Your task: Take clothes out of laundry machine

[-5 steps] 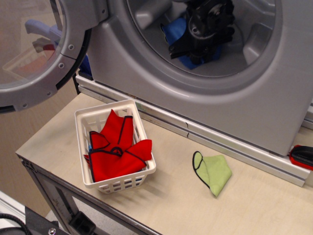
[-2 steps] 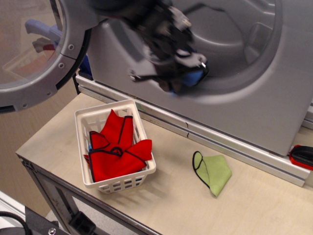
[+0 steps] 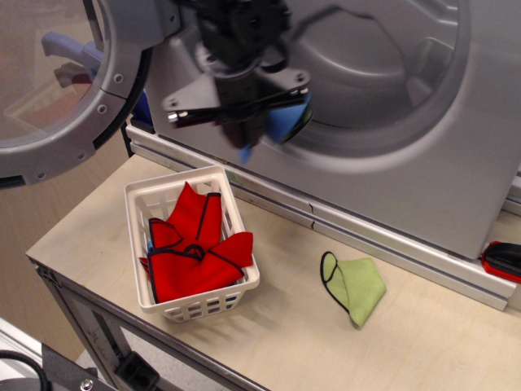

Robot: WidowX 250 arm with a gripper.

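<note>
Observation.image view, single frame. I see my tool blurred, in front of the laundry machine, at the lower left lip of its round opening. It is clenched on the blue cloth; the cloth hangs from the tool outside the drum, above the back edge of the counter, with a blue tip drooping below the dark fingers. Exact finger contact is smeared by blur. Machine door stands swung out over the counter's back left corner. White basket sits near the left edge of the counter, holding red cloths with black trim. A yellow-green cloth lies flat on the counter, right of the basket and well apart from it. A red-and-black object shows at the right edge, too cropped to identify.
</note>
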